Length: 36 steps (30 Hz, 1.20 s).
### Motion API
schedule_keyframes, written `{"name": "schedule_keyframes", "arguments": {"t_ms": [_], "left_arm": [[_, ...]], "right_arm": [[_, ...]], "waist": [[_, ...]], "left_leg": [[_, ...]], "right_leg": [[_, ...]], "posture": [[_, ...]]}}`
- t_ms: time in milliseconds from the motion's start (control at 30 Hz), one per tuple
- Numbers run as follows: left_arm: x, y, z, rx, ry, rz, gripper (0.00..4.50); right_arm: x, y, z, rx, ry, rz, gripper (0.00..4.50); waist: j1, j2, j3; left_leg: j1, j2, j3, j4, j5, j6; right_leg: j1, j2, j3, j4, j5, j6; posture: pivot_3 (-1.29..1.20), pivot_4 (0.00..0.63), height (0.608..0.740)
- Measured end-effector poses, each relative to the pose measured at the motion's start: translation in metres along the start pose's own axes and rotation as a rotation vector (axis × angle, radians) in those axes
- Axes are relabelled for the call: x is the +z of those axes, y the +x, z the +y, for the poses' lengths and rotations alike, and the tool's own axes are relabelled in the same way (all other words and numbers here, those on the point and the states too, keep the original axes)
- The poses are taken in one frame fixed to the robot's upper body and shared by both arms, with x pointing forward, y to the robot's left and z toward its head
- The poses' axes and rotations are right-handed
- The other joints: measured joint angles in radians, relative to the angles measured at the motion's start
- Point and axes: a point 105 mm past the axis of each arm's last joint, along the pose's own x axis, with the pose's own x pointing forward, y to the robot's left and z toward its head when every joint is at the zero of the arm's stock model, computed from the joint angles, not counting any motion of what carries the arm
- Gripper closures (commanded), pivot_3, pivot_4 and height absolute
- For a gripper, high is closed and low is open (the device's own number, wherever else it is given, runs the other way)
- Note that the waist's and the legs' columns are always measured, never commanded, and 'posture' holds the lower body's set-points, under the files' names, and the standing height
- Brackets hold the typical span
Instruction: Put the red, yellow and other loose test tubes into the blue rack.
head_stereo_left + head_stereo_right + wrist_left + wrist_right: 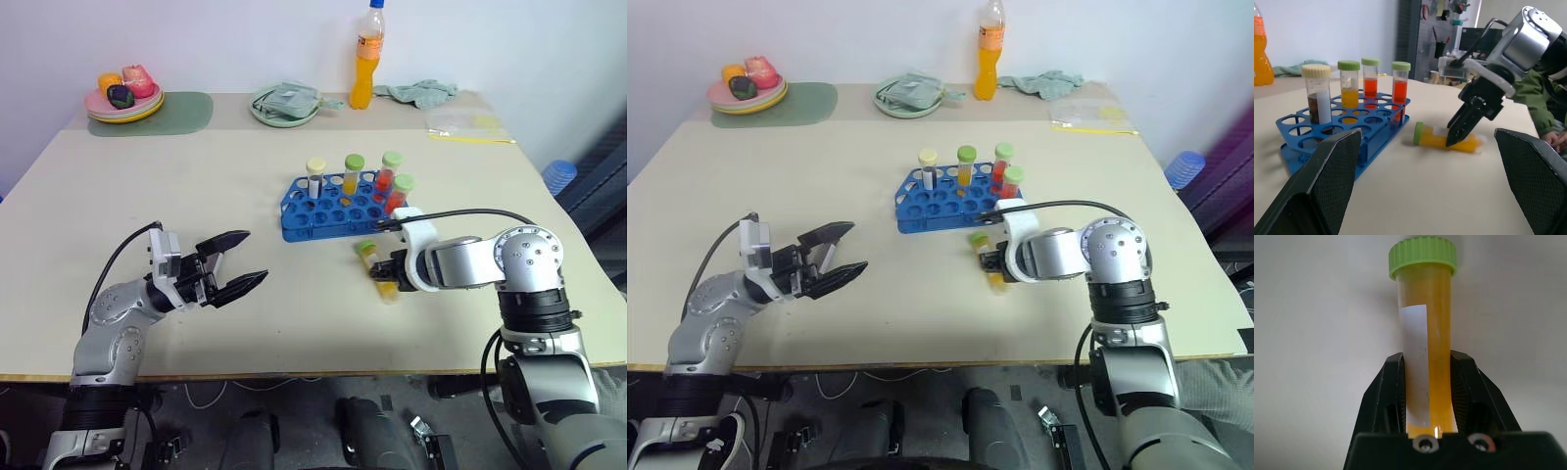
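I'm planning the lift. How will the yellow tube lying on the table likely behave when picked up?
The yellow tube is round and smooth, so it could roll if released flat, and may slip. The right hand grips its lower body with the green cap far out, so it might tilt. It looks rigid and nearly full of liquid, probably light.

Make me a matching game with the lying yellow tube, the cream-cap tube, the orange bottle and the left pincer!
Things:
1. lying yellow tube
2. cream-cap tube
3. orange bottle
4. left pincer

States:
A. open, holding nothing
B. standing in the blue rack
C. at the table's far edge
D. flat on the table, between the right pincer's fingers

Pairs: 1-D, 2-B, 3-C, 4-A
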Motion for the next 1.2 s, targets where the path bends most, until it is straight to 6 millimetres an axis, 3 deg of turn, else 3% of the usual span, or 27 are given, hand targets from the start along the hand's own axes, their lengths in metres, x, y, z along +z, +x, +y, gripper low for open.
{"name": "schedule_keyframes", "arguments": {"t_ms": [167, 233, 300, 433, 567, 667, 800, 1200], "left_arm": [[-0.001, 0.000, 0.000, 0.009, 0.000, 0.001, 0.00], [0.000, 0.000, 0.000, 0.010, 0.003, -0.001, 0.00], [0.001, 0.001, 0.001, 0.020, 0.007, -0.002, 0.00], [0.009, 0.007, 0.002, 0.032, 0.024, -0.009, 0.00], [0.020, 0.015, 0.004, 0.023, 0.050, -0.017, 0.00], [0.022, 0.017, 0.006, 0.027, 0.047, -0.011, 0.00], [0.023, 0.017, 0.007, 0.028, 0.041, -0.005, 0.00], [0.025, 0.015, 0.013, 0.009, 0.046, 0.013, 0.00]], "right_arm": [[0.013, -0.028, 0.055, 0.244, -0.252, -0.119, 3.74], [0.024, -0.046, 0.075, 0.291, -0.387, -0.241, 3.74], [0.046, -0.061, 0.084, 0.292, -0.456, -0.469, 3.74], [0.077, -0.063, 0.059, 0.197, -0.366, -0.851, 3.74], [0.088, -0.047, 0.042, 0.073, -0.374, -1.013, 3.74], [0.093, -0.034, 0.036, 0.035, -0.284, -1.109, 3.74], [0.092, -0.029, 0.034, -0.019, -0.299, -1.234, 3.74], [0.071, 0.031, 0.002, -0.167, -0.276, -1.250, 3.74]], "waist": [[0.003, 0.000, 0.000], [0.003, 0.000, 0.000], [0.005, -0.003, -0.002], [0.004, -0.005, -0.003], [0.002, -0.005, -0.003], [0.002, -0.005, -0.003], [0.003, -0.005, -0.003], [0.001, -0.004, -0.003]], "left_leg": [[-0.001, 0.000, -0.001, 0.000, 0.000, 0.000], [-0.001, 0.000, -0.001, 0.000, 0.000, 0.000], [-0.001, 0.000, -0.002, 0.000, 0.000, 0.000], [-0.002, -0.001, -0.001, 0.001, 0.000, 0.000], [-0.001, -0.001, 0.000, 0.001, 0.000, 0.000], [0.001, -0.001, -0.001, 0.000, 0.000, 0.000], [0.001, -0.001, -0.001, 0.001, 0.000, 0.000], [0.002, -0.001, 0.000, 0.001, 0.000, -0.001]], "right_leg": [[0.000, -0.001, -0.001, -0.001, 0.000, 0.000], [-0.001, -0.001, -0.001, -0.001, 0.000, 0.000], [0.000, -0.001, -0.002, -0.002, 0.000, 0.000], [0.001, -0.001, -0.002, -0.004, 0.000, 0.001], [-0.001, -0.001, -0.001, 0.000, 0.001, 0.001], [-0.001, 0.000, -0.001, 0.004, 0.001, 0.001], [-0.001, -0.001, -0.001, 0.004, 0.001, 0.001], [-0.001, -0.001, -0.001, 0.005, 0.001, 0.001]], "posture": [[0.00, 0.150, 0.740], [0.00, 0.150, 0.740], [0.00, 0.150, 0.740], [0.00, 0.150, 0.740], [0.00, 0.150, 0.740], [0.00, 0.150, 0.740], [0.00, 0.150, 0.740], [0.00, 0.150, 0.740]]}}
